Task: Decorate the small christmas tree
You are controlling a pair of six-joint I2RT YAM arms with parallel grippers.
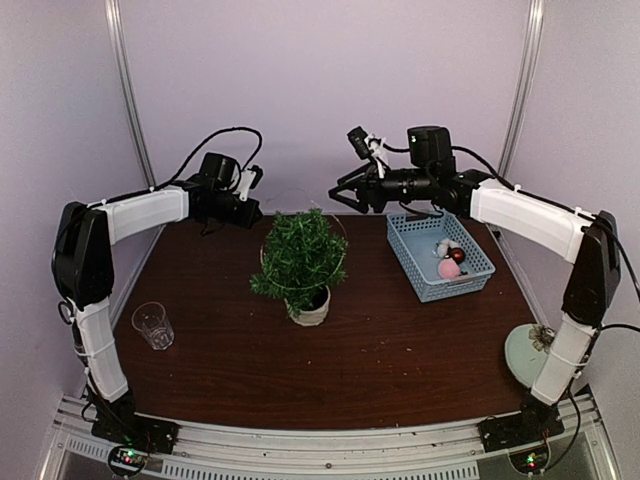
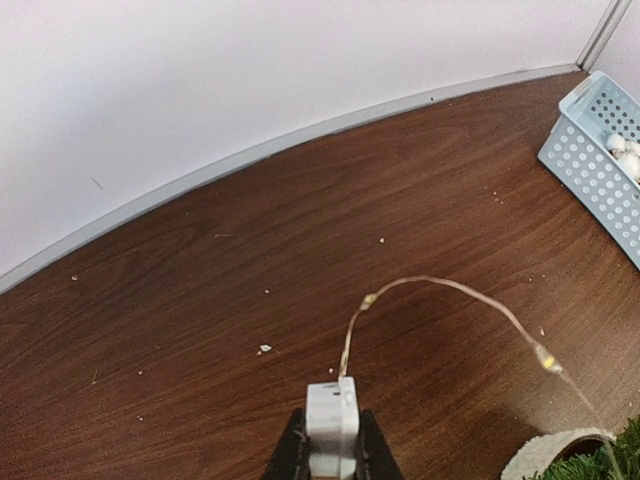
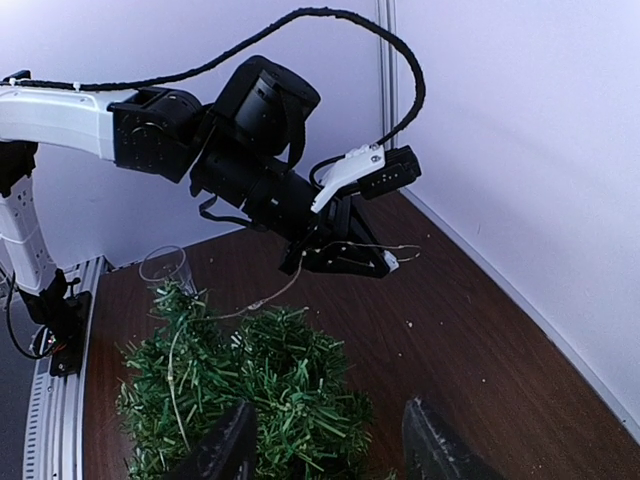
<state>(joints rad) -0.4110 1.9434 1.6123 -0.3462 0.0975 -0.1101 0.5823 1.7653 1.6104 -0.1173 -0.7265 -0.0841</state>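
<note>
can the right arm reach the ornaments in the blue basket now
Probably yes: the right end effector is open and empty, and the ornaments lie in an uncovered basket near that arm.

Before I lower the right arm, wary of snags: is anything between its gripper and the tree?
Nothing solid. The open right gripper hangs above the tree. Only the thin light wire, pinched in the left gripper, drapes onto the branches.
</note>
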